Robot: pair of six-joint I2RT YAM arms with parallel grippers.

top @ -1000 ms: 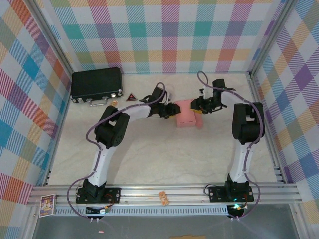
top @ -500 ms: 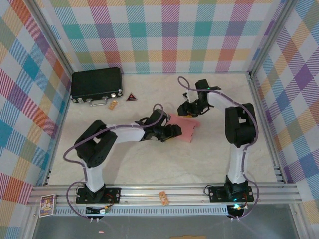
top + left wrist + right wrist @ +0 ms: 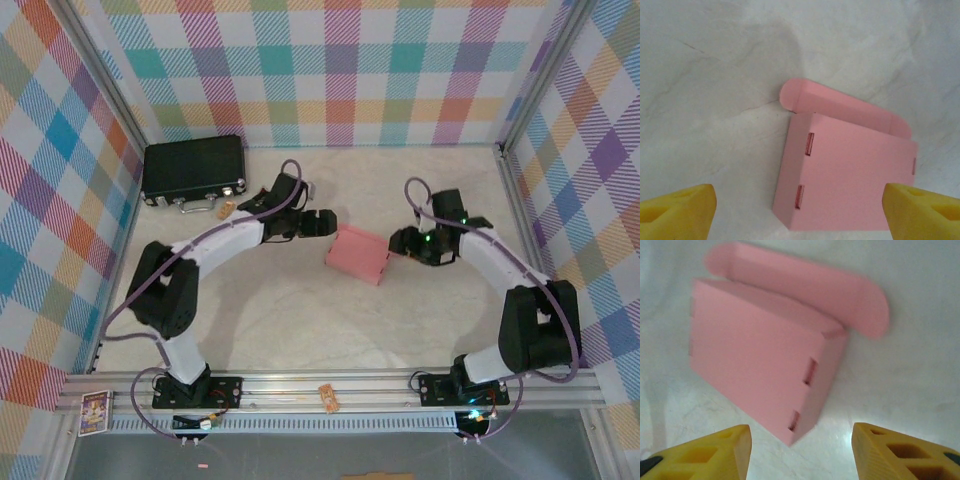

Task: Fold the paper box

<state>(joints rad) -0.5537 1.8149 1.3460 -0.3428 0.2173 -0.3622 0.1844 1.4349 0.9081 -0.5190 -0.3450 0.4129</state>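
The paper box (image 3: 358,254) is a small salmon-pink rectangular box lying on the table between the two arms, with one rounded flap lying out flat along its side. My left gripper (image 3: 324,223) hovers just beyond its far left corner, open and apart from it. In the left wrist view the paper box (image 3: 850,175) lies below and between the yellow fingertips (image 3: 680,210) of the left gripper (image 3: 800,215). My right gripper (image 3: 399,243) stands open just to the right of it. The right wrist view has the paper box (image 3: 755,360) ahead of the right gripper (image 3: 800,450), untouched.
A black hard case (image 3: 193,168) with metal latches lies at the back left, with a small tan piece (image 3: 226,209) in front of it. Checked walls close off three sides. An aluminium rail (image 3: 400,385) runs along the near edge.
Both grippers have opened and drawn back from the box, the left one to the back left, the right one to the right. The box now rests free on the table.
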